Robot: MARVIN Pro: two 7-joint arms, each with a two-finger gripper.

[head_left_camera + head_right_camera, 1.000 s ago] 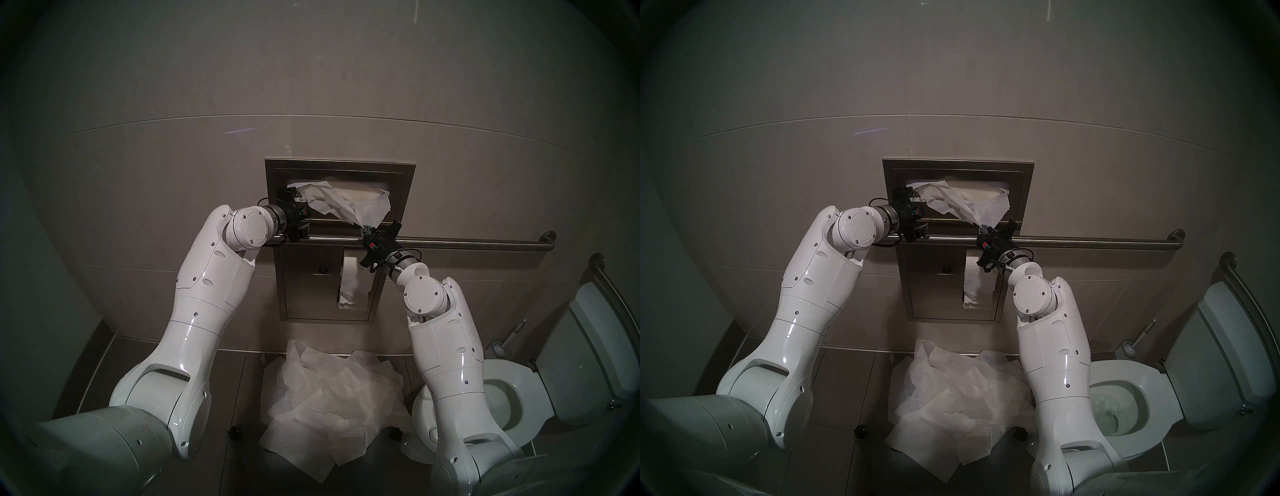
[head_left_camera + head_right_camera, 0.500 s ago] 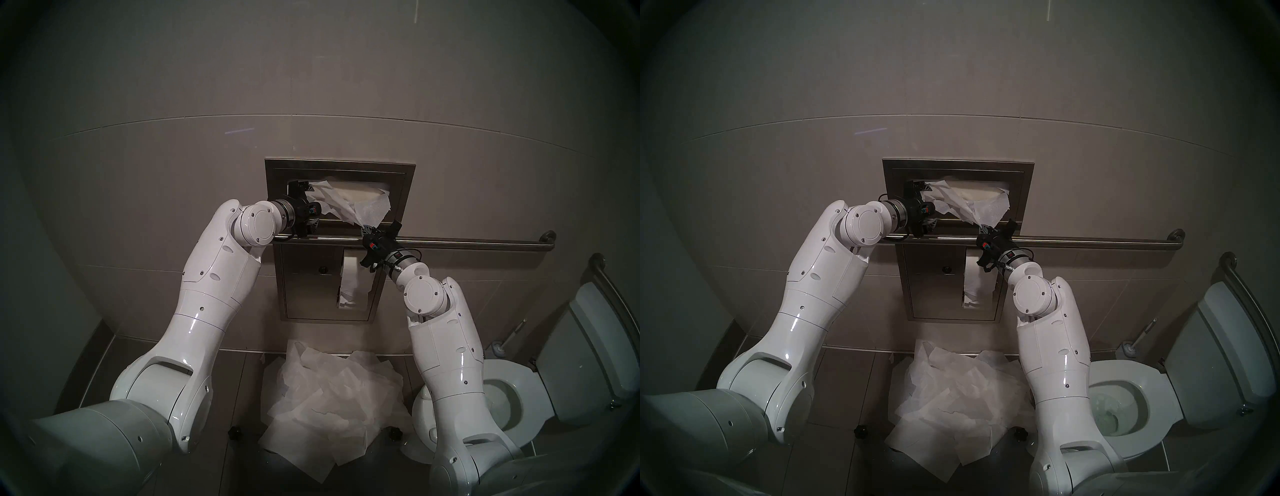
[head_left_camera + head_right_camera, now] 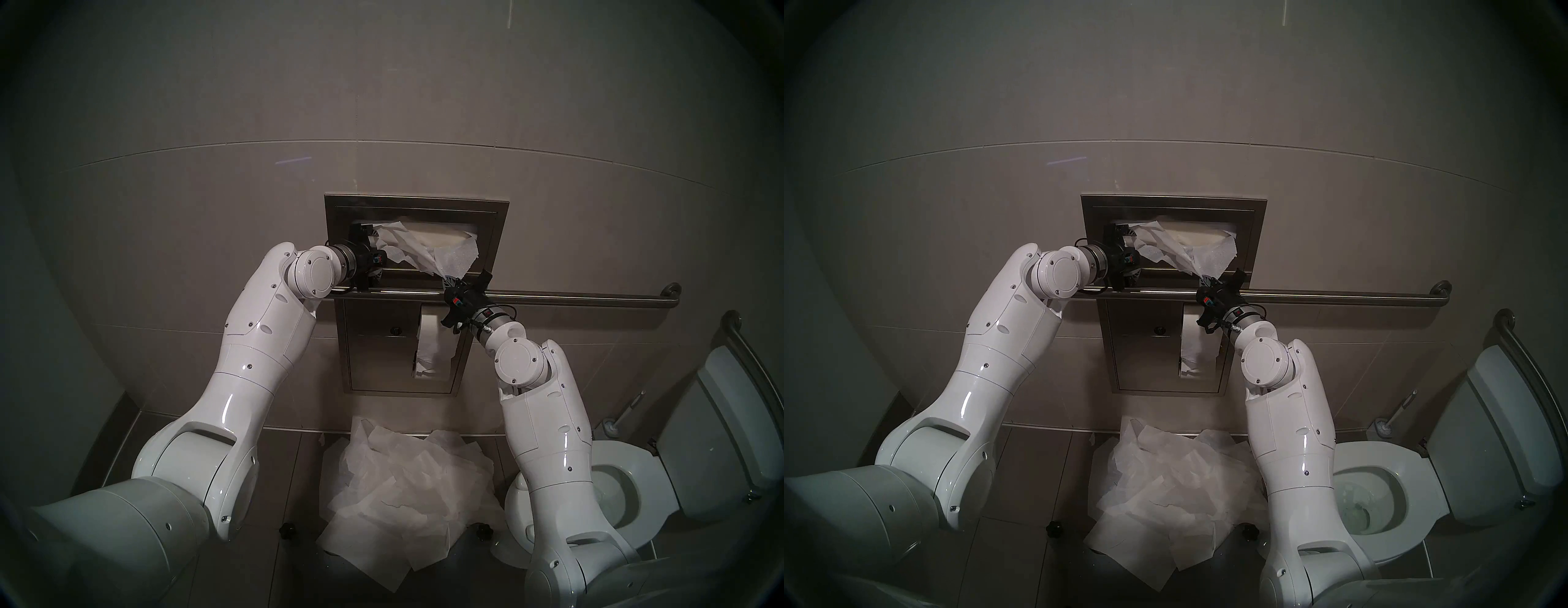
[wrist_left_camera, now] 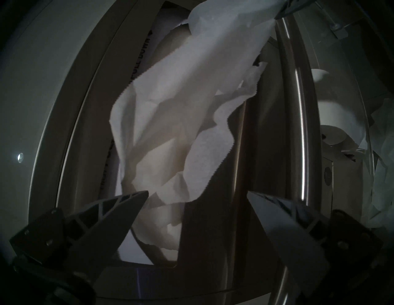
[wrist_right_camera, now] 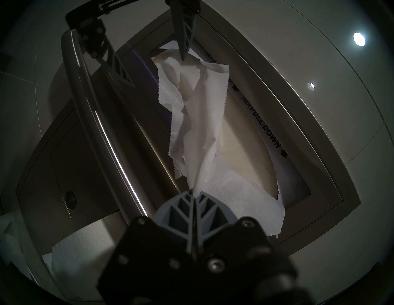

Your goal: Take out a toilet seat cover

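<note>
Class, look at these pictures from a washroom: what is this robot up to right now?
The robot is drawing a toilet seat cover out of the steel wall dispenser. The right gripper has its jaws shut on a bunched end of the sheet, just above the grab bar. The left gripper, jaws open, sits at the sheet's other end by the dispenser opening. Much of the sheet is out but crumpled. A pile of loose sheets lies on the floor below.

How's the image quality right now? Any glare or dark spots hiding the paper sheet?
Head views: dim, dark fisheye rim, walls bowed; the seat cover reads clearly. Left wrist: open fingers dark, glare streak on the grab bar. Right wrist: two bright light reflections on the wall; the right gripper, blurred close up, pinches the sheet.
</note>
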